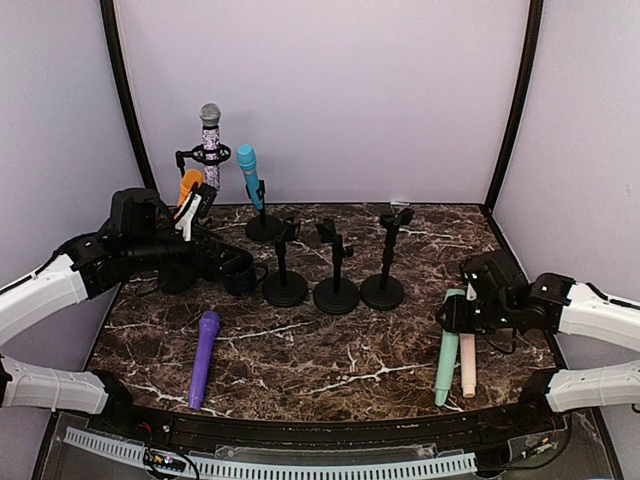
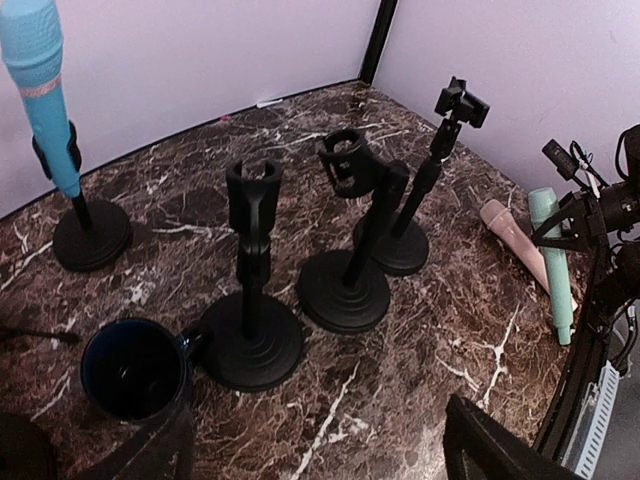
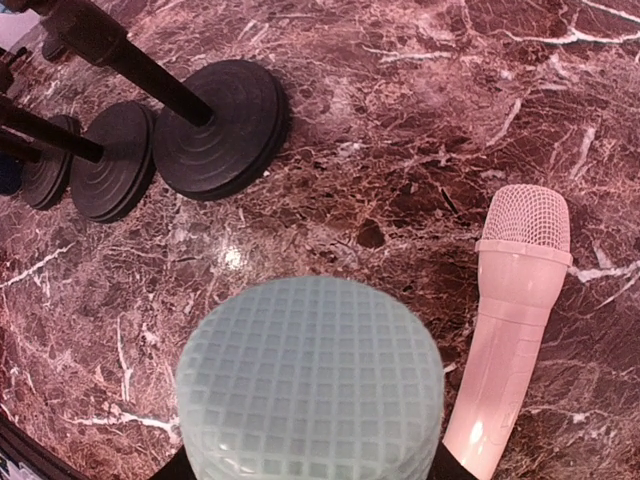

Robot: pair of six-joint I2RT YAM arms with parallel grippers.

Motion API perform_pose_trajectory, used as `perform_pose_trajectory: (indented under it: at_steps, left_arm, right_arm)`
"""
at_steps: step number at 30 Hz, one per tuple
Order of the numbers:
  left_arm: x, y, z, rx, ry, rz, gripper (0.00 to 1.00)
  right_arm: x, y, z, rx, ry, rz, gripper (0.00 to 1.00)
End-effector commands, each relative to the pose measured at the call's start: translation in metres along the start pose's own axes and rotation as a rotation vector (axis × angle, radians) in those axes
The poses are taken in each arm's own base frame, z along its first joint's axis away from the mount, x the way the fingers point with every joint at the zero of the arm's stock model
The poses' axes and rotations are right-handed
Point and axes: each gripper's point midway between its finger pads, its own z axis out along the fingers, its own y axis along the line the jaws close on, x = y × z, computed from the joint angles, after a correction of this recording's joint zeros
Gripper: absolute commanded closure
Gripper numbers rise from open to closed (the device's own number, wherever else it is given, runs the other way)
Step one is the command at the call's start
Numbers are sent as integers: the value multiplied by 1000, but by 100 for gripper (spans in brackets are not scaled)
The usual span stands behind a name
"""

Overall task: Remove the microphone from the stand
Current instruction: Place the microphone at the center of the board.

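A lab robot booth: plain lilac panels [image 1: 320, 90] and black corner posts [image 1: 515, 100] enclose a marble-patterned table [image 1: 330, 355], ribbed cable track [image 1: 300, 465] along its near edge.

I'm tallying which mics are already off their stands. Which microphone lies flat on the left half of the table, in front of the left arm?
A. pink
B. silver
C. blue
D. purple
D: the purple microphone lies flat on the table, on its left half, with no stand holding it.
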Motion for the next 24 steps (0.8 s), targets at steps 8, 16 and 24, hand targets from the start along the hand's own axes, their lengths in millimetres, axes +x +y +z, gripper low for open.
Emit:
perform_pose_trajectory:
  at_steps: [8, 16, 24]
  left_arm:
    - [67, 52, -13, -113, 152, -84, 12]
    - [73, 58, -12, -141, 157, -100, 12]
    - [71, 61, -17, -170, 145, -95, 12]
  right_arm:
    - [18, -25, 33, 101, 55, 72, 97]
    - [25, -32, 57, 160, 83, 106, 92]
    - [30, -44, 68, 240, 95, 121, 87]
